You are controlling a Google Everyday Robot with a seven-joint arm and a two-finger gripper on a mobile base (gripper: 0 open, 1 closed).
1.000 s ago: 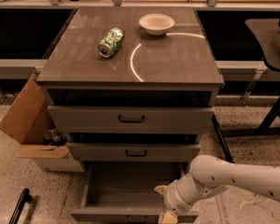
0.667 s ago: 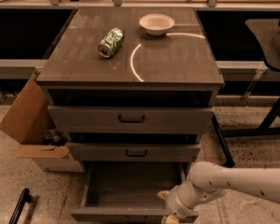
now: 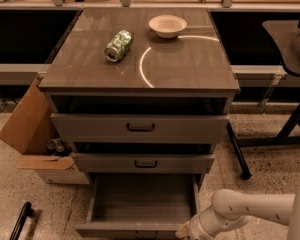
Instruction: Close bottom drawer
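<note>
The bottom drawer (image 3: 140,204) of the grey-brown cabinet is pulled far out and looks empty inside; its slim front panel (image 3: 130,230) runs along the bottom of the view. My gripper (image 3: 182,231) is at the end of the white arm (image 3: 250,211), low at the drawer's front right corner, right against the front panel. The two drawers above, the tall one (image 3: 140,127) and the mid one (image 3: 145,162), stand slightly ajar.
A crushed green can (image 3: 118,45) and a white bowl (image 3: 167,25) lie on the cabinet top (image 3: 190,64). An open cardboard box (image 3: 32,139) stands to the left. A black table leg (image 3: 237,151) stands to the right. A black bar (image 3: 20,221) lies on the floor.
My arm and gripper have dropped lower and moved toward the drawer's front right corner. The drawer stands as far out as before.
</note>
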